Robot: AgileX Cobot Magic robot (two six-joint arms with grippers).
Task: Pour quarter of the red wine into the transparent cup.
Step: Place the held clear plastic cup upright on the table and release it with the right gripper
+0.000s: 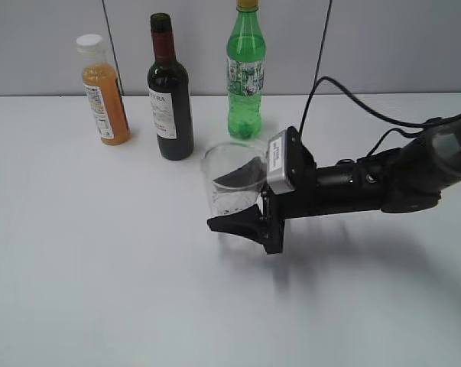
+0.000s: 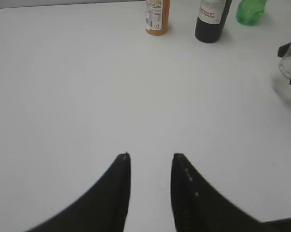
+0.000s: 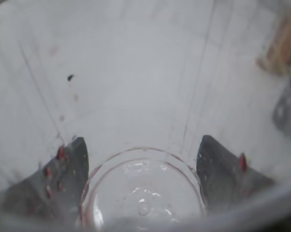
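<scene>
soda bottle (image 1: 247,73) top cut off — right gripper's (image 1: 242,200) grip indiscernible through cup (image 1: 232,180).

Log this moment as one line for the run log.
right gripper: around transparent cup, grip unclear | left gripper: open, idle over table | wine bottle: upright, untouched | cup: no wine pooled

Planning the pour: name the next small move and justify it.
Probably bring the left gripper toward the wine bottle: the right gripper already straddles the transparent cup, while the bottle stands ungrasped with the left jaws open over the bare table.
</scene>
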